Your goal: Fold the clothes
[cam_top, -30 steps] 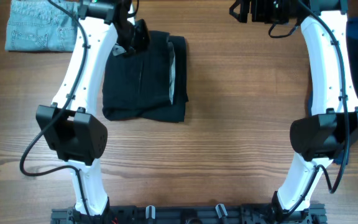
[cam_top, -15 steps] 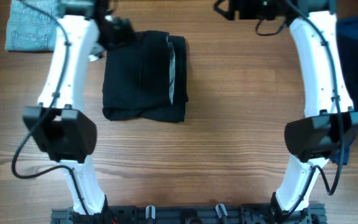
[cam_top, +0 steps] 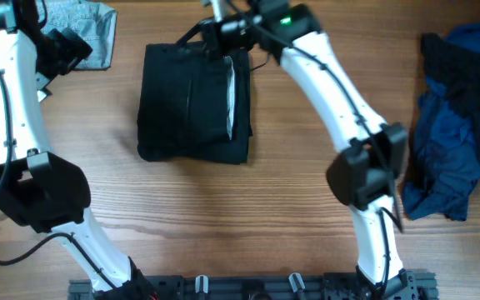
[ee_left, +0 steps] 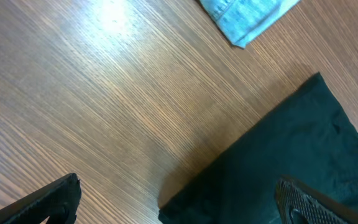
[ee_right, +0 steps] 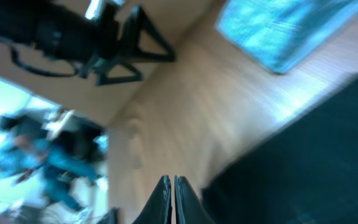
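The folded black garment [cam_top: 192, 104] lay near the wooden surface's [cam_top: 248, 225] far edge, left of centre. The right gripper [cam_top: 215, 32] hovered over its far hem, fingers [ee_right: 164, 198] pressed together on nothing visible. The left gripper [cam_top: 63, 52], fingers [ee_left: 55, 196] spread wide and empty, hung beside light blue denim [cam_top: 86, 21] in the far-left corner. Crumpled blue cloth [cam_top: 452, 133] sat at the right edge.

No text is showing

The folded black garment [cam_top: 186, 108], the denim piece [cam_top: 98, 25], the blue clothes heap [cam_top: 450, 142] and the wooden table [cam_top: 248, 217] are carrying no readable word, label or number.

Black garment [cam_top: 190, 108], pale-blue denim [cam_top: 90, 29], dark-blue heap [cam_top: 452, 142]
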